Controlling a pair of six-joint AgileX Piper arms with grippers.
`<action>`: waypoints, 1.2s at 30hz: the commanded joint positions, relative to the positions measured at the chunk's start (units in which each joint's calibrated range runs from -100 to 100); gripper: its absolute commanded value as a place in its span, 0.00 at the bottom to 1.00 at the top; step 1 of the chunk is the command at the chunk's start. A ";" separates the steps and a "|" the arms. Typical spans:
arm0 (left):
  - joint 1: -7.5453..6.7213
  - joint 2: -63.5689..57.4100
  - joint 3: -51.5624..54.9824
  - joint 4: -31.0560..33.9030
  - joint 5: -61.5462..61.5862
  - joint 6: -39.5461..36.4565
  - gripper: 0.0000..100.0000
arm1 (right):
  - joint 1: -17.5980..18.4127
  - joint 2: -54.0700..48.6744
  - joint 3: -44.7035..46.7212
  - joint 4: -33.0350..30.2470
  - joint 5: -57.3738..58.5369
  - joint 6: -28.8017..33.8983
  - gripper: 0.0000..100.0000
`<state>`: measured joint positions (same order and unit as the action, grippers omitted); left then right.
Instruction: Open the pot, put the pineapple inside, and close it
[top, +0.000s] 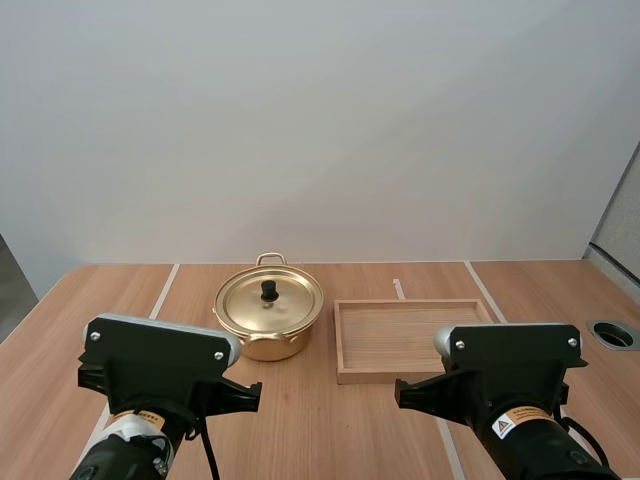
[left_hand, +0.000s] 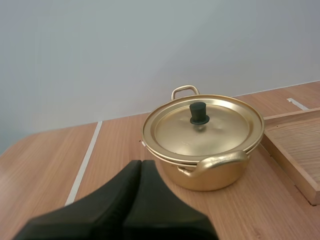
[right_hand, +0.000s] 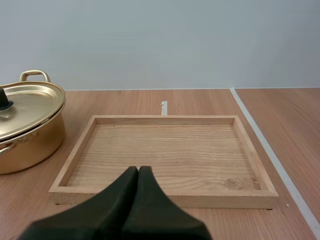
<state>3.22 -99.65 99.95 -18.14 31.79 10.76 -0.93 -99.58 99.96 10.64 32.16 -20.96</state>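
Together as one dark wedge, gripping nothing: left fingers (left_hand: 125, 200), low over the table (left_hand: 45, 165). Just ahead of them, the gold pot (left_hand: 210, 172) with lid (left_hand: 200, 132) seated. Likewise together and bare: right fingers (right_hand: 120, 205), just before the wooden tray (right_hand: 165, 197), pot to their left.

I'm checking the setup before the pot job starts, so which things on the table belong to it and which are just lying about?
For the job: round gold metal pot with loop handles; its gold lid with black knob.
Just lying about: shallow rectangular wooden tray, right of the pot.
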 joint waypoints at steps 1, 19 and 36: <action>-0.13 -0.35 0.05 0.15 -0.46 -0.17 0.00 | 0.08 -0.42 0.04 0.16 -0.36 0.10 0.00; -0.14 -0.35 0.05 12.13 -1.20 -19.90 0.00 | 0.08 -0.42 0.04 0.16 -0.36 0.10 0.00; -3.61 -0.35 0.05 13.70 -1.34 -23.80 0.00 | 0.08 -0.42 0.04 0.16 -0.36 0.10 0.00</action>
<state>-0.13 -99.65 99.95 -4.21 31.79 -12.38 -0.93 -99.58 99.96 10.64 32.16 -20.96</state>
